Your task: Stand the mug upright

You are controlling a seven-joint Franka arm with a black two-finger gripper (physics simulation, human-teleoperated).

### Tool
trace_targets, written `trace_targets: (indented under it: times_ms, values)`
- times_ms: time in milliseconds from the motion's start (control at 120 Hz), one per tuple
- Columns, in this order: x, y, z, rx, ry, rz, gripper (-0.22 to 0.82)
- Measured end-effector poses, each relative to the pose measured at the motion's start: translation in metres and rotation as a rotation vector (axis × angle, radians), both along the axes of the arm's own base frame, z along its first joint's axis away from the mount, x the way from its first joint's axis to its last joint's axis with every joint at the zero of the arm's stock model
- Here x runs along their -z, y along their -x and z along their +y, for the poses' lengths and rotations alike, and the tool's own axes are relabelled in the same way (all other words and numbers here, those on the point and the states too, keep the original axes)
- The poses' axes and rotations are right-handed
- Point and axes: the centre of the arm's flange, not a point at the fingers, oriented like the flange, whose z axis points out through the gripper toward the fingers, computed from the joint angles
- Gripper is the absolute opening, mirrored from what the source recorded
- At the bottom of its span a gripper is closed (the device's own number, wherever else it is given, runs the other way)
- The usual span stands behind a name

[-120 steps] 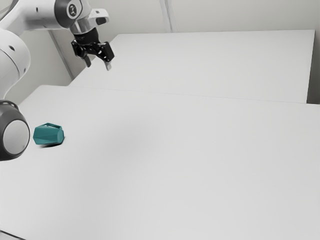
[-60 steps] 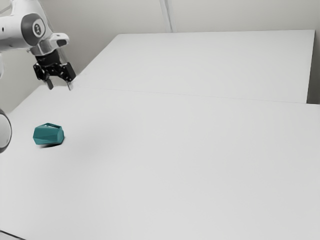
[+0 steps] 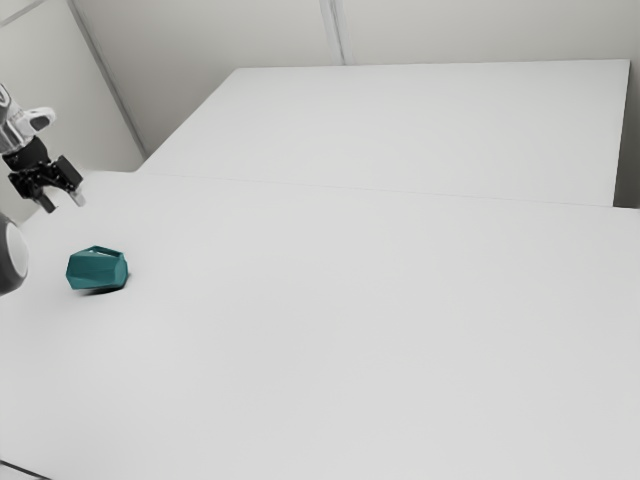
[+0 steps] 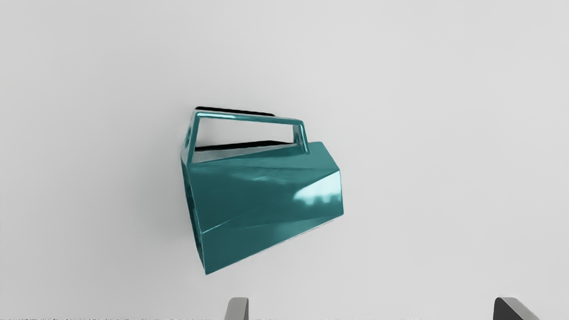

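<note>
"Exterior view: where's the gripper [image 3: 63,203]?"

"Upper left of the frame, close to the edge, above the table's [image 3: 350,330] level."

"And the mug [image 3: 97,270]?"

"At the left, about mid-height, lying on its side on the table, lower in the frame than the gripper and apart from it."

"Is the gripper open?"

"Yes, the wrist view has its fingers [image 4: 238,309] well apart. The mug's handle [image 4: 249,117] is on the side away from them."
</note>
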Motion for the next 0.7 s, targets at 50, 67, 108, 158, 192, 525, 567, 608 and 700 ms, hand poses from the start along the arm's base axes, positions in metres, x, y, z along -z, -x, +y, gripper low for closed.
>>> trace_targets:
  times_ms: [50,67,108,158,192,525,567,608,700]
  values:
    - [0.004,0.007,0.008,0.011,0.015,0.003,0.6]
    - [0.005,0.009,0.011,0.014,0.019,0.004,0.6]
    - [0.009,0.014,0.017,0.024,0.029,0.007,0.6]
    - [0.019,0.019,0.026,0.034,0.041,0.016,0.6]
    - [0.028,0.021,0.031,0.042,0.049,0.022,0.6]
    - [0.094,0.018,0.064,0.128,0.086,0.029,0.6]
    - [0.099,0.017,0.066,0.138,0.086,0.023,0.6]
    - [0.101,0.017,0.068,0.146,0.087,0.017,0.6]
    - [0.111,0.016,0.073,0.159,0.094,0.006,0.6]
